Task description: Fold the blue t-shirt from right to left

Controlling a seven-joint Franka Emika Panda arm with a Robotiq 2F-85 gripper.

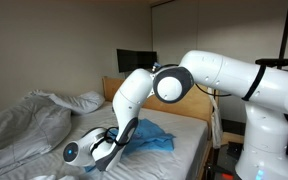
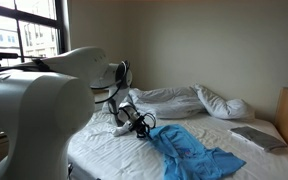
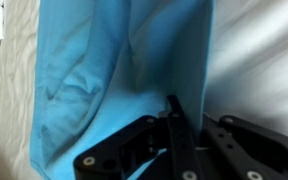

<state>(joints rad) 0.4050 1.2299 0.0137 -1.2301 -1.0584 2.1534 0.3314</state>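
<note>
The blue t-shirt point(image 2: 192, 152) lay rumpled on the white sheet point(image 2: 119, 157) of a bed, on the near right part of the mattress in an exterior view. One end of it rose in a peak toward the gripper point(image 2: 139, 122). The white arm point(image 1: 144, 95) came in from the right in an exterior view and bent down, so that the gripper hung low over the sheet at the left edge of the shirt. In the wrist view the black fingers point(image 3: 174, 120) stood over the blue cloth close to its right border, where the bare sheet began. The jaws were clamped on the cloth. A grey duvet point(image 1: 24, 125) lay heaped on the left side of the bed, and a white pillow point(image 1: 86, 100) lay past it near the wooden headboard point(image 1: 108, 88). A flat grey thing point(image 2: 252, 138) rested on the sheet near the headboard end. The room had plain pale walls point(image 2: 184, 40). A window point(image 2: 24, 35) let in daylight at the far left in an exterior view, and a dark screen point(image 1: 134, 62) stood behind the headboard.
</note>
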